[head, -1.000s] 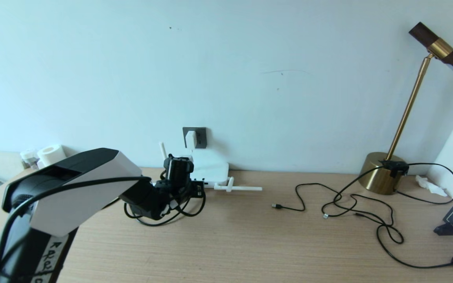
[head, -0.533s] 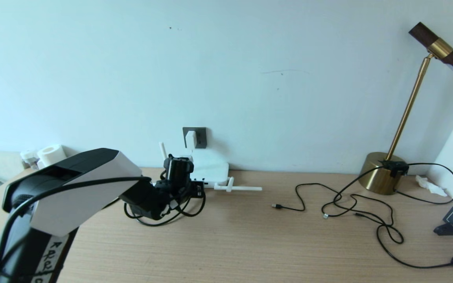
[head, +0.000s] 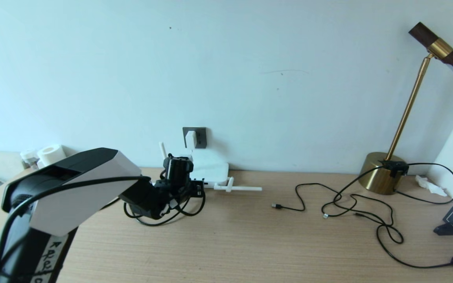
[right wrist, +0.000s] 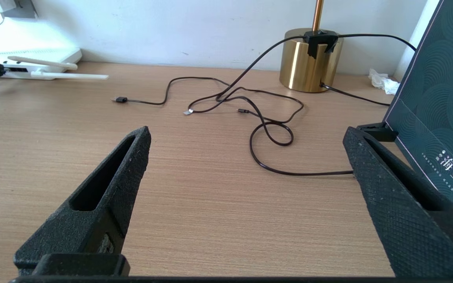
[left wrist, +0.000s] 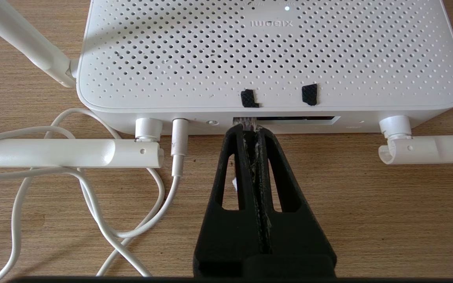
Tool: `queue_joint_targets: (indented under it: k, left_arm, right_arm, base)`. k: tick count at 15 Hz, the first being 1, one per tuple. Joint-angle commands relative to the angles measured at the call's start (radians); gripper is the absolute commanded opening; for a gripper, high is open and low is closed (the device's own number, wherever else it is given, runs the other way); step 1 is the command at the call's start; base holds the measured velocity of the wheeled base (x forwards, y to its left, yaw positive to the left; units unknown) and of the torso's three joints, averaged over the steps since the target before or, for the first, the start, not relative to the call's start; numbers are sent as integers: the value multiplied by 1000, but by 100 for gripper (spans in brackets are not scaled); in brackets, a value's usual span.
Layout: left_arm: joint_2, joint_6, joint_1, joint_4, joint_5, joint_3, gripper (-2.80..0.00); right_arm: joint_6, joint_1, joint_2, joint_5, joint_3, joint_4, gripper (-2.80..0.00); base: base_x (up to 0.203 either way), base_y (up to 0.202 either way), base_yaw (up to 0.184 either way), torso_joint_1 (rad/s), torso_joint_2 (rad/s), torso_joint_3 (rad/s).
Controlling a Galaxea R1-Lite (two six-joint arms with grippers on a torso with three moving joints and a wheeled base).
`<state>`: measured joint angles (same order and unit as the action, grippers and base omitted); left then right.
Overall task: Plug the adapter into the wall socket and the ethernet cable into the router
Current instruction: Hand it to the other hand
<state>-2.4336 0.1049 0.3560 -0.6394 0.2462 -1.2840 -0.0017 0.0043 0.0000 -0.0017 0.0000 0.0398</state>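
Pressing against the router front ports, left gripper clamped on the ethernet cable plug, white cord beside router, adapter seated in wall socket above router, right gripper spread wide, parked well right of router near brass lamp.

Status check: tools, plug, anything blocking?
Left tool shut on ethernet cable plug at router port. Right tool open, idle. Adapter in wall socket. Nothing blocking.

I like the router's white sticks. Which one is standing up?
The antenna at the router's back left corner, near the wall. It points up, while the others, like the front right one, lie flat on the desk.
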Motion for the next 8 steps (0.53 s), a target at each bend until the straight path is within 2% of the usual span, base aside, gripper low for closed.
queue_joint_targets:
  k: [1, 8]
  left_arm:
    - [1, 1, 0, -5, 2, 0, -280]
    - [-3, -5, 0, -5, 5, 5, -280]
  right_arm:
    - [0, 0, 2, 0, 12, 0, 0]
    - [0, 0, 2, 0, 12, 0, 0]
  base:
    - [0, 0, 0, 0, 0, 0]
    - [0, 0, 0, 0, 0, 0]
